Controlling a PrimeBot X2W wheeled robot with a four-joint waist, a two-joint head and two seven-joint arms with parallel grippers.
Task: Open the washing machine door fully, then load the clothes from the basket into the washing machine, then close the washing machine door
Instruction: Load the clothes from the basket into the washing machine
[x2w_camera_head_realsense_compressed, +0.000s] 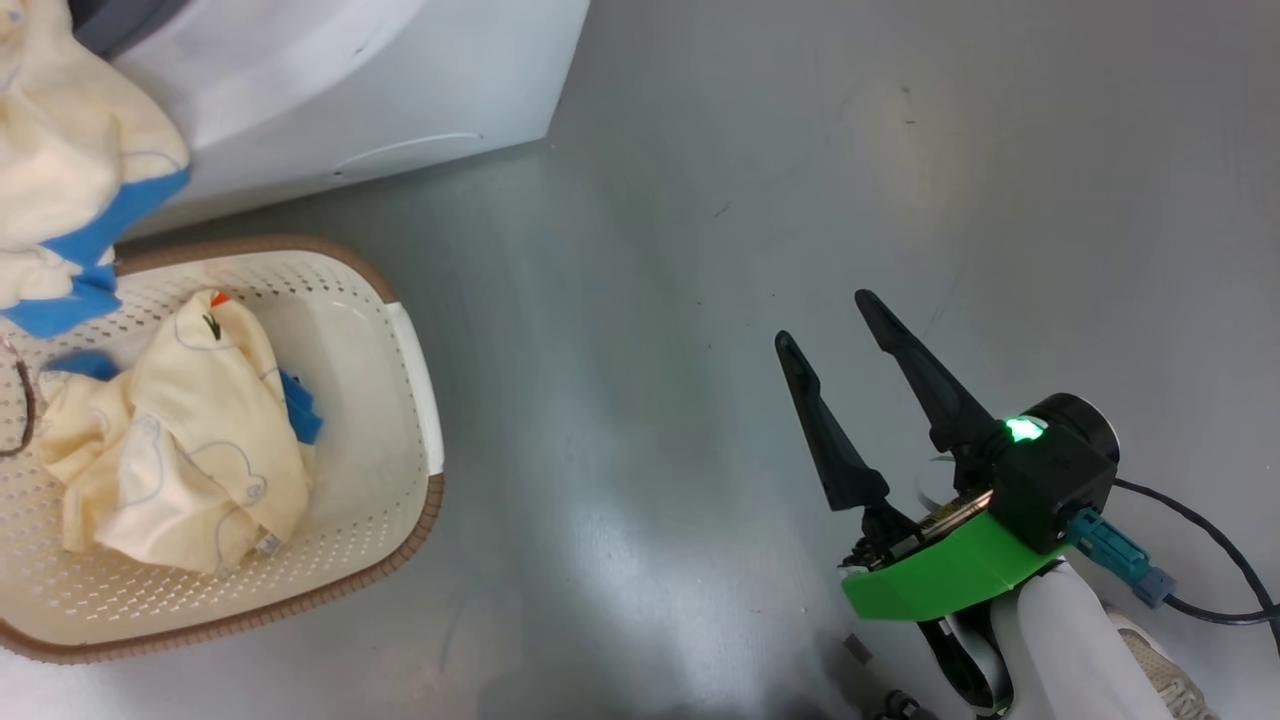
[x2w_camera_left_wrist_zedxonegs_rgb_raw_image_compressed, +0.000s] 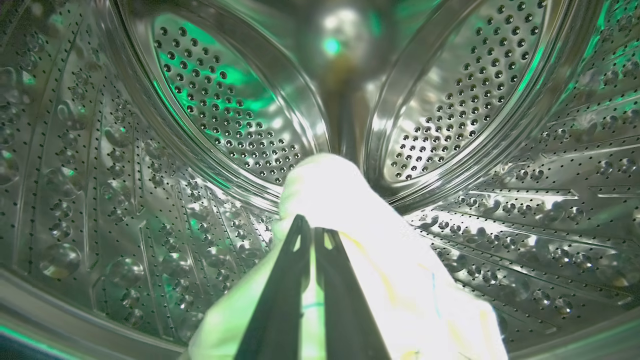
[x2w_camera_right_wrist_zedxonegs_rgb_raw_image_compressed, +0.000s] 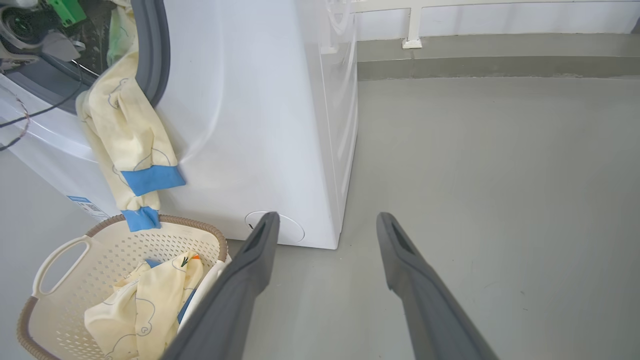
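Inside the steel drum of the washing machine, my left gripper is shut on a cream garment. The rest of that garment trails out over the grey gasket and hangs down the white front. Its blue cuffs dangle just above the basket. A second cream garment with a blue piece lies in the basket. My right gripper is open and holds nothing, out over the floor to the right of the basket. The washing machine door is out of view.
Grey floor stretches to the right of the machine as far as a raised ledge and white wall. A black cable trails from my right wrist. A thin brown cable hangs at the basket's left edge. A pale shoe sits at the bottom right.
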